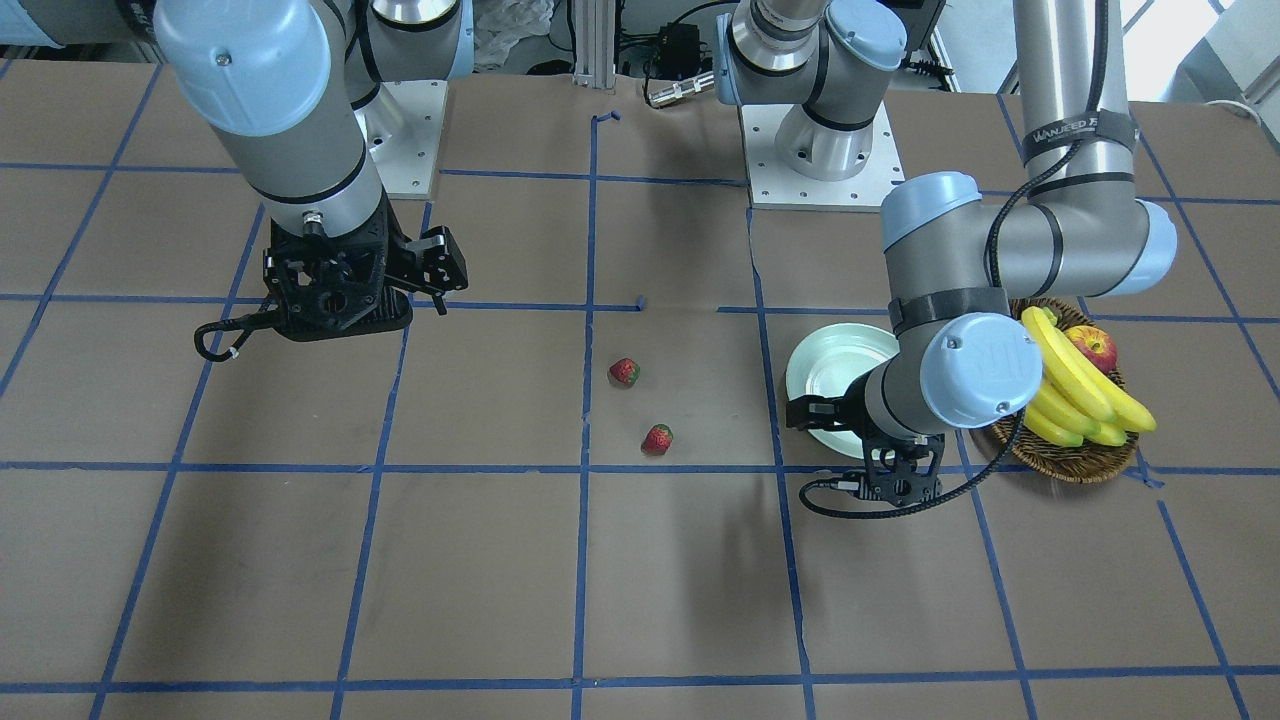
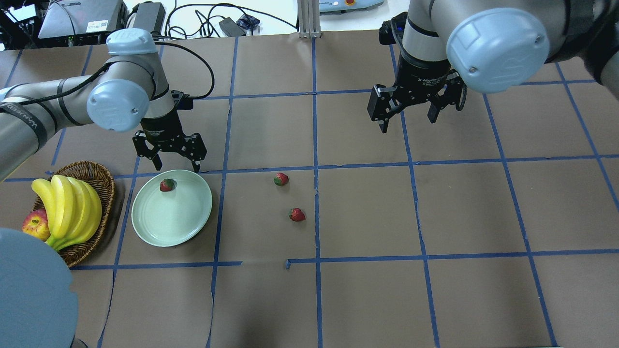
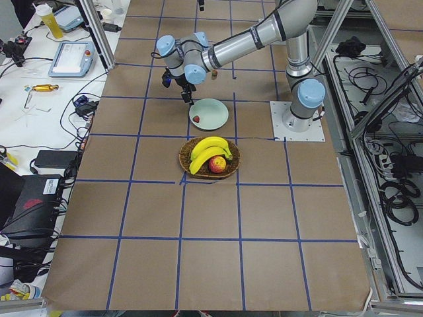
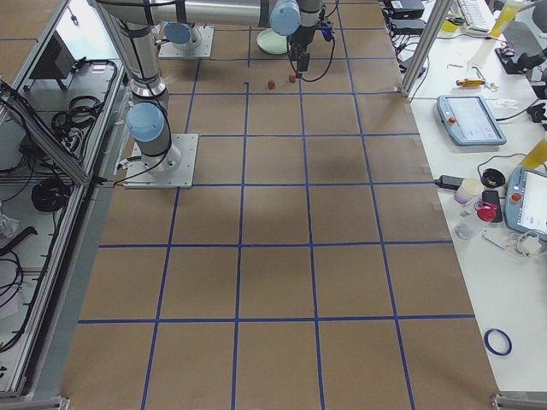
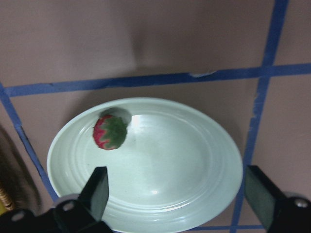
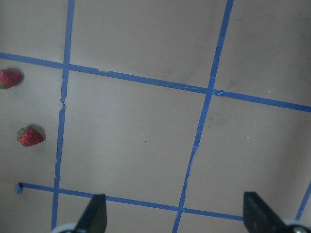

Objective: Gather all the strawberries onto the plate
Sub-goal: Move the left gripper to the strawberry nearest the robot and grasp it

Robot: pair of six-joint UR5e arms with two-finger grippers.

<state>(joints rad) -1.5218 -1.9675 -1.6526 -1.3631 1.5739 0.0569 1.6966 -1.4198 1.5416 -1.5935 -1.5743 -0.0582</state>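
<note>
A pale green plate (image 2: 174, 220) lies left of centre with one strawberry (image 2: 167, 184) on its far rim side; the left wrist view shows that strawberry (image 5: 110, 132) on the plate (image 5: 184, 165). My left gripper (image 2: 175, 162) hovers open just above the plate's far edge, nothing between its fingers. Two more strawberries (image 2: 281, 179) (image 2: 297, 214) lie on the brown table near the middle, also seen in the right wrist view as strawberries (image 6: 9, 77) (image 6: 29, 136). My right gripper (image 2: 408, 121) hangs open and empty, high over the table to their far right.
A brown wicker basket (image 2: 105, 191) with bananas (image 2: 67, 210) and an apple (image 2: 35, 224) stands just left of the plate. Blue tape lines grid the table. Both arm bases sit at the robot's edge of the table.
</note>
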